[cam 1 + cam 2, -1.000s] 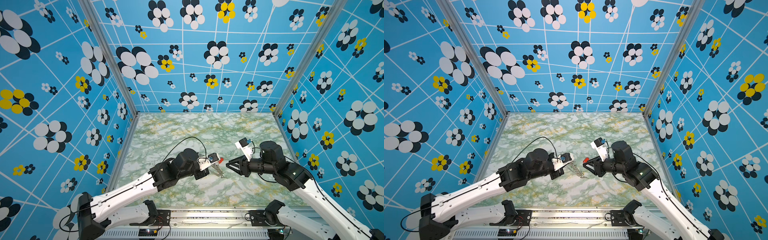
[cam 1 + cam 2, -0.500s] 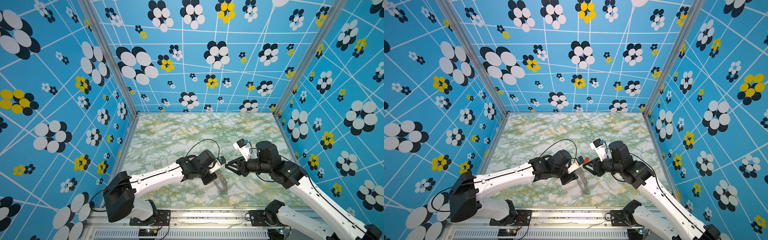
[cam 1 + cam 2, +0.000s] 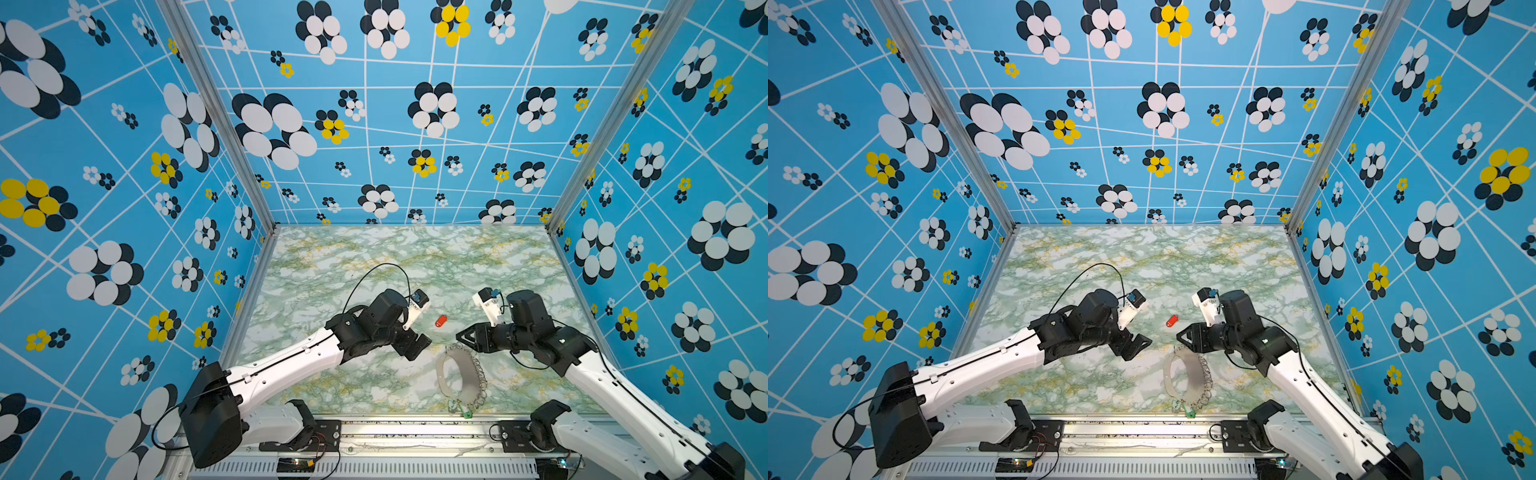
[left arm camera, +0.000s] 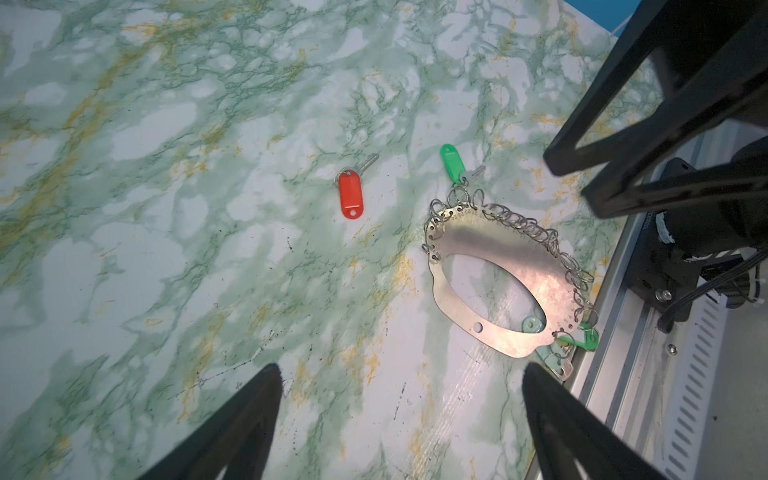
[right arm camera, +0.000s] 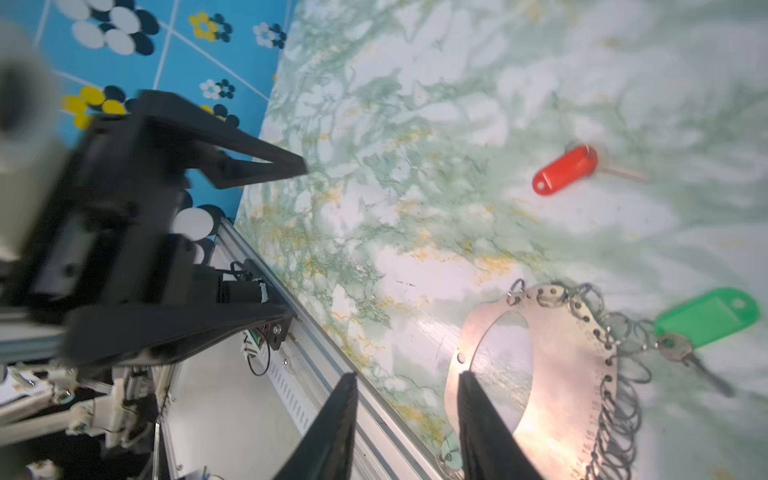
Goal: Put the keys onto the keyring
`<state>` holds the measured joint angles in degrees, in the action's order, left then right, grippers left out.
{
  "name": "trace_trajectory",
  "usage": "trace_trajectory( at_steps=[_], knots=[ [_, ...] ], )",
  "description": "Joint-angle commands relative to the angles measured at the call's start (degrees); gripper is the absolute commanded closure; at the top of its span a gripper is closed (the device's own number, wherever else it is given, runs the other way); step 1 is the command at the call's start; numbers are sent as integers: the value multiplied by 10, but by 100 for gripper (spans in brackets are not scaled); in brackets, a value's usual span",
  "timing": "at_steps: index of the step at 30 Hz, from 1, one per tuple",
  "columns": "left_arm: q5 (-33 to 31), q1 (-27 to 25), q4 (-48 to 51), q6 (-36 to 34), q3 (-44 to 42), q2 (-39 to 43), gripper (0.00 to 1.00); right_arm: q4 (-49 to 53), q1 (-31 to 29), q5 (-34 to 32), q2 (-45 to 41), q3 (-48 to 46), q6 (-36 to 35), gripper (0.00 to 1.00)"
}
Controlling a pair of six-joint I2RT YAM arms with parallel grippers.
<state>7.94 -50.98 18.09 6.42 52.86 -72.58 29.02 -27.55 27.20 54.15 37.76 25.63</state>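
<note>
Keyring (image 3: 468, 370) lies flat near the front edge of the table (image 3: 374, 270) in both top views, with the red-tagged key (image 3: 441, 321) loose just beyond it. Left wrist: my left gripper (image 4: 401, 368) hangs wide apart, empty. That thin steel plate looks stiff, so I'd pinch its bare rim. Right wrist: right gripper (image 5: 406, 376) part-spread, empty. The key's smooth plastic tag I judge light and slippery.

Keyring (image 5: 561, 374) cut off by the right wrist picture's edge, left gripper (image 5: 296, 240) smeared with blur there, red-tagged key (image 5: 567, 169) soft, green tag (image 3: 467, 412) at the keyring's six o'clock end too tiny to make out, twelve o'clock green-tagged key (image 4: 451, 163) hidden under right gripper (image 3: 460, 337) in both top views.
</note>
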Motion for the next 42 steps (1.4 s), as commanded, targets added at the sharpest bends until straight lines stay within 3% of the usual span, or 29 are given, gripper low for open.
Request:
trace_trajectory(
  at_steps=[1, 4, 6, 11, 16, 23, 26, 28, 31, 34, 39, 42],
  knots=[
    [-5, 3, -11, 42, -6, -12, 7, -34, 2, -42, 22, -72, 115, 55],
    [-6, 4, -14, 61, -11, -11, 6, -39, -1, -73, 20, -107, 151, 52],
    [-5, 4, -15, 70, -12, -8, 5, 12, -16, -114, 21, -108, 153, 50],
    [-9, 5, -14, 76, -14, -5, 4, 12, -60, -126, 32, -133, 205, 30],
    [-16, 7, -13, 79, -15, -2, 4, -107, -109, -84, 105, -144, 269, 29],
    [-25, 19, -5, 79, -29, 22, 2, -386, -155, -17, 279, -125, 371, 28],
    [-27, 26, 4, 80, -34, 32, 2, -483, -159, 4, 302, -120, 403, 19],
    [-30, 29, 16, 79, -34, 40, 2, -404, -158, -26, 256, -100, 366, 16],
    [-33, 32, 18, 80, -43, 53, 1, -207, -156, -100, 167, -46, 270, 13],
    [-31, 36, 4, 86, -55, 58, 1, -114, -141, -147, 119, -33, 220, 1],
    [-22, 36, -15, 93, -60, 49, 1, -136, -77, -127, 108, -77, 197, 1],
    [-19, 36, -16, 93, -61, 50, 1, -141, -57, -114, 153, -68, 158, 13]
  ],
)
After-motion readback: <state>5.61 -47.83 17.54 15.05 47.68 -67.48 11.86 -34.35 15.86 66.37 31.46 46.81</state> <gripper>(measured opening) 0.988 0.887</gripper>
